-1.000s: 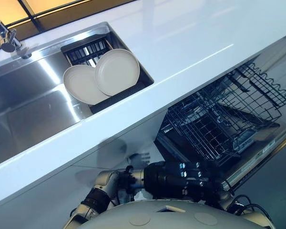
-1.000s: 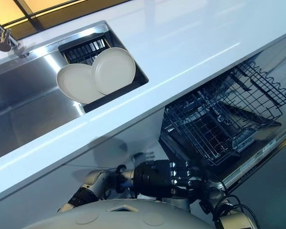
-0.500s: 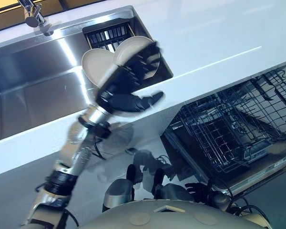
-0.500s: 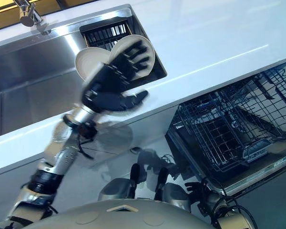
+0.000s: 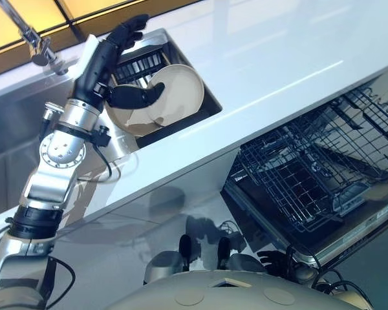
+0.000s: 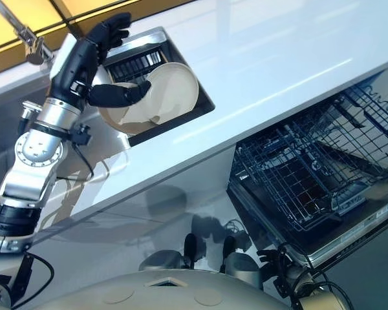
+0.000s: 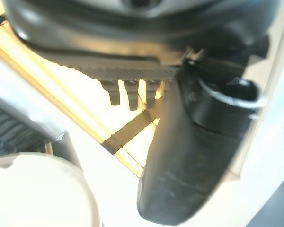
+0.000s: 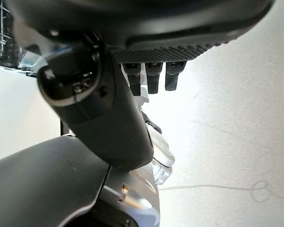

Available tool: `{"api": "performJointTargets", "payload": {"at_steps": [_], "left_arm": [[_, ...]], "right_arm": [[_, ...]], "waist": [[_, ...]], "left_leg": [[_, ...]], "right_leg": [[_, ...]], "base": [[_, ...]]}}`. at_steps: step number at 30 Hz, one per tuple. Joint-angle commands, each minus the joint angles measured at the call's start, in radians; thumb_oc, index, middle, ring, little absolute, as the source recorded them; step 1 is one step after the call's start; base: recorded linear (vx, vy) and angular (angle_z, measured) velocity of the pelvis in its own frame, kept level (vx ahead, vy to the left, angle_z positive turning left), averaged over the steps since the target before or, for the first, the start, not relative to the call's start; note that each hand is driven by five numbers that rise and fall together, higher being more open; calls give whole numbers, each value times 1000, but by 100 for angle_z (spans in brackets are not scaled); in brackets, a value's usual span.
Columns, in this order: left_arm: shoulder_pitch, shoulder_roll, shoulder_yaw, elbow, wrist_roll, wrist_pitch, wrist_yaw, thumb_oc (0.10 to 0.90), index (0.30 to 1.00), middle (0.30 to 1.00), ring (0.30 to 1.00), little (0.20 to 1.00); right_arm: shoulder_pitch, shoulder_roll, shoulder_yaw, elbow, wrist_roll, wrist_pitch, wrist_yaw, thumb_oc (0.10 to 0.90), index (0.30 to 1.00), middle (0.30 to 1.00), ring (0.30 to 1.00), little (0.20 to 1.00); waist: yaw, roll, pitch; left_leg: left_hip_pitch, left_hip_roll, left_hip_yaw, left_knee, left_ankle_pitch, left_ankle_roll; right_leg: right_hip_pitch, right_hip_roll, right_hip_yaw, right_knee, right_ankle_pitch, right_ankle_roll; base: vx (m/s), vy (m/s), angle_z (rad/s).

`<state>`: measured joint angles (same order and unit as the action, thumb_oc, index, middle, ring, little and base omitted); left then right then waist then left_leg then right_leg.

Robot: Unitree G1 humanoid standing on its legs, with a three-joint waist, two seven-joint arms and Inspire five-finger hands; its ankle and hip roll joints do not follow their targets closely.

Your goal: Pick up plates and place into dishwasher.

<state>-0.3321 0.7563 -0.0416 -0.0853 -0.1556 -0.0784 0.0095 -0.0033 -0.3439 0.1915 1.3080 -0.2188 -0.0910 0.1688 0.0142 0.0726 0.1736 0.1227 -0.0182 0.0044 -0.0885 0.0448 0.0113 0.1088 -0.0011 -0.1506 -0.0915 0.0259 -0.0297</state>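
Two cream plates lean on edge in a black rack [image 5: 139, 64] at the sink's right end, the front plate [image 5: 180, 95] overlapping the rear plate [image 5: 124, 117]. My left hand [image 5: 101, 59] is raised over the rack, open. Its fingers [image 5: 128, 29] point up past the sink's far rim, and its thumb [image 5: 137, 97] lies across the plates' faces. The left wrist view has a plate's rim [image 7: 38, 189] beyond the thumb [image 7: 194, 156]. My right hand [image 5: 273, 258] hangs low by the dishwasher door, open and holding nothing, and its thumb [image 8: 104, 123] stands out in the right wrist view.
A white counter [image 5: 278, 64] runs to the right of the steel sink [image 5: 6, 135], with a faucet [image 5: 35, 44] at the sink's far left. Below the counter, the dishwasher's wire rack [image 5: 297, 187] is pulled out over its open door [image 5: 352, 226].
My left arm rose from under the counter to the sink; in the last half second the hand moved further up and left over the rack. The view has shifted too.
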Motion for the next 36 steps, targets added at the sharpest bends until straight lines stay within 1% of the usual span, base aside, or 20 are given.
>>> {"api": "performJointTargets", "payload": {"at_steps": [1, 4, 7, 11, 15, 18, 22, 25, 32, 36], "left_arm": [[-162, 54, 38, 103, -56, -5, 56, 800, 900, 900, 900, 900], [-187, 76, 37, 187, -116, 26, 22, 800, 900, 900, 900, 900], [-201, 86, 34, 236, -158, 47, 19, 800, 900, 900, 900, 900], [-220, 106, 38, 330, -170, 65, 0, 800, 900, 900, 900, 900], [-245, 129, 37, 405, -161, 86, -3, 800, 900, 900, 900, 900], [-262, 144, 39, 454, -156, 80, 19, 800, 900, 900, 900, 900], [-307, 152, 36, 517, -191, 64, 69, 800, 900, 900, 900, 900], [-334, 158, 32, 553, -206, 53, 84, 800, 900, 900, 900, 900], [-405, 151, 0, 575, -290, 43, 106, 800, 900, 900, 900, 900], [-430, 138, -11, 565, -362, 24, 82, 800, 900, 900, 900, 900]], "right_arm": [[26, -3, -8, -24, -20, -2, 2, 800, 900, 900, 900, 900], [37, -6, -15, -34, -18, 11, -11, 800, 900, 900, 900, 900], [43, -7, -19, -37, -21, 16, -13, 800, 900, 900, 900, 900], [59, -10, -29, -51, -24, 19, -28, 800, 900, 900, 900, 900], [70, -13, -35, -84, -26, 13, -69, 800, 900, 900, 900, 900], [71, -18, -33, -110, -26, 9, -73, 800, 900, 900, 900, 900], [69, -21, -17, -128, -18, 4, -73, 800, 900, 900, 900, 900], [71, -22, -10, -130, -21, 0, -75, 800, 900, 900, 900, 900], [65, -33, 4, -137, -2, -6, -88, 800, 900, 900, 900, 900], [60, -38, 4, -134, 3, -11, -102, 800, 900, 900, 900, 900]], "waist": [[-27, 6, -92], [-45, 9, -91], [-52, 8, -88], [-64, 4, -82], [-76, -4, -67], [-79, -13, -53], [-80, -28, -38], [-81, -37, -33], [-78, -57, -8], [-75, -64, 4]], "left_leg": [[-32, 8, 52, 33, -82, -22], [-22, -6, 67, 50, -102, -2], [-16, -12, 77, 59, -114, 10], [-13, -24, 95, 65, -127, 28], [-19, -33, 113, 72, -137, 45], [-35, -40, 124, 93, -149, 56], [-57, -49, 134, 119, -160, 66], [-67, -53, 139, 129, -166, 70], [-105, -56, 139, 163, -178, 78], [-121, -59, 136, 175, -181, 82]], "right_leg": [[-34, -13, -14, 132, -155, 70], [-37, -21, 11, 138, -147, 84], [-38, -24, 26, 142, -143, 93], [-53, -35, 49, 153, -130, 115], [-85, -46, 70, 175, -116, 138], [-111, -52, 87, 189, -106, 149], [-144, -59, 104, 203, -89, 162], [-158, -62, 114, 206, -74, 171], [-190, -65, 129, 216, -54, 183], [-204, -67, 136, 223, -45, 188]], "base": [[109, 148, -24], [125, 156, -23], [90, 103, -21], [89, 136, -24], [53, 126, -15], [26, 115, -17], [29, 102, -17], [44, 69, -8], [15, 42, -6], [17, 43, -1]]}}
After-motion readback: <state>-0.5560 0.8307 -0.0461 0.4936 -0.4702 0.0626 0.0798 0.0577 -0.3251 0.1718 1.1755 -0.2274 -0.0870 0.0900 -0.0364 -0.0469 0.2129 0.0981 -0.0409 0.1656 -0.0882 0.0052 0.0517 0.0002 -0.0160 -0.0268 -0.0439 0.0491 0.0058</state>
